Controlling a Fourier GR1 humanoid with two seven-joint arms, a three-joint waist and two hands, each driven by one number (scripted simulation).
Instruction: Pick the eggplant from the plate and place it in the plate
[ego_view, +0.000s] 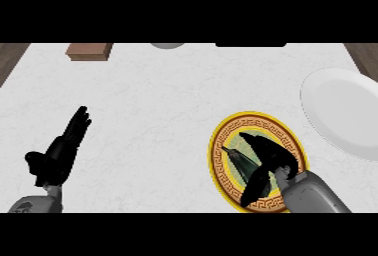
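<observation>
Nearest, right grey forearm (316, 195) angled up from the lower edge, black right hand (269, 157) over the gold-rimmed patterned plate (221, 127), fingers curled down beside the dark pointed eggplant (240, 160) lying on that plate; whether actually gripping, cannot tell. At lower left, black left hand (63, 150) resting open, fingers straight, holding nothing. Farther right, plain white plate (339, 112). Farthest, brown wooden block (90, 51) at the counter's back edge.

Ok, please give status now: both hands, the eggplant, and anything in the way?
Left hand open, resting at left. Right hand over gold-rimmed plate, fingers curled at eggplant; not lifted. White plate at right, nothing seen between.
</observation>
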